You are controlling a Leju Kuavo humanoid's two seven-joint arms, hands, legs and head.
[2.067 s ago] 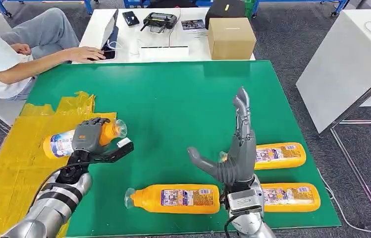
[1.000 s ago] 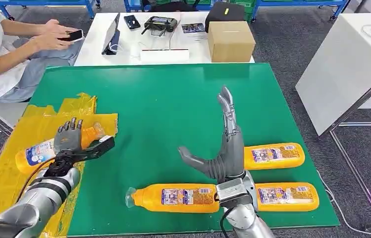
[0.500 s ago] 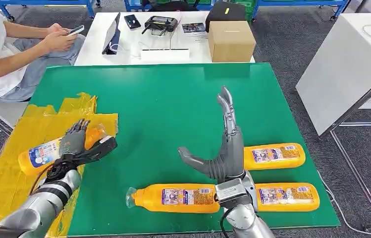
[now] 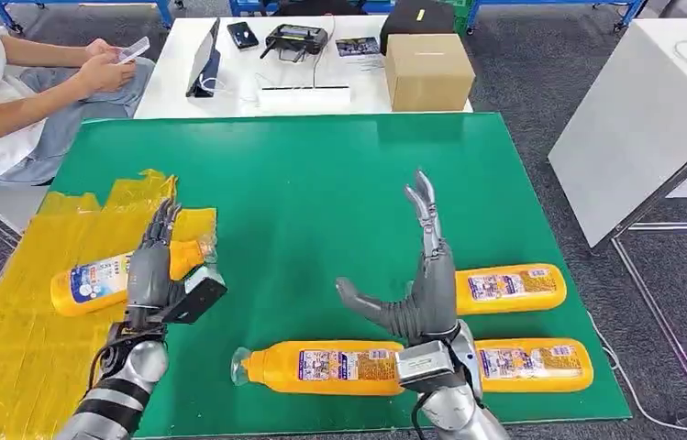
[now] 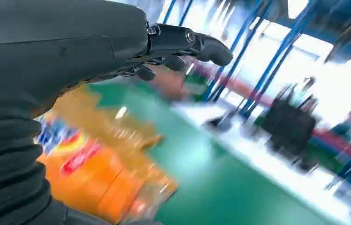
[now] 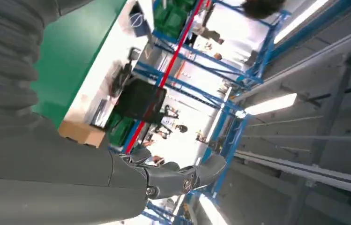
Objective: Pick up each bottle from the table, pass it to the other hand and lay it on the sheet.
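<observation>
An orange bottle (image 4: 101, 280) lies on the yellow sheet (image 4: 18, 339) at the table's left, its clear cap toward the green mat. My left hand (image 4: 158, 275) stands just beside it with fingers spread upward, holding nothing; the left wrist view shows the same bottle (image 5: 93, 176), blurred, below my left hand (image 5: 70, 51). My right hand (image 4: 417, 293) is raised open above the mat, fingers straight, thumb out. Three more orange bottles lie near the front edge: one (image 4: 326, 365) in front of my right hand, two (image 4: 509, 288) (image 4: 532, 362) to its right.
A seated person (image 4: 9, 92) holds a phone at the far left. Behind the green mat (image 4: 321, 183) a white table carries a cardboard box (image 4: 427, 69), a tablet and a controller. A white table stands at the right.
My left hand carried the bottle left onto the sheet, let go of it and lifted with fingers spread. The right hand stayed raised, shifting only slightly. The person picked up a phone.
</observation>
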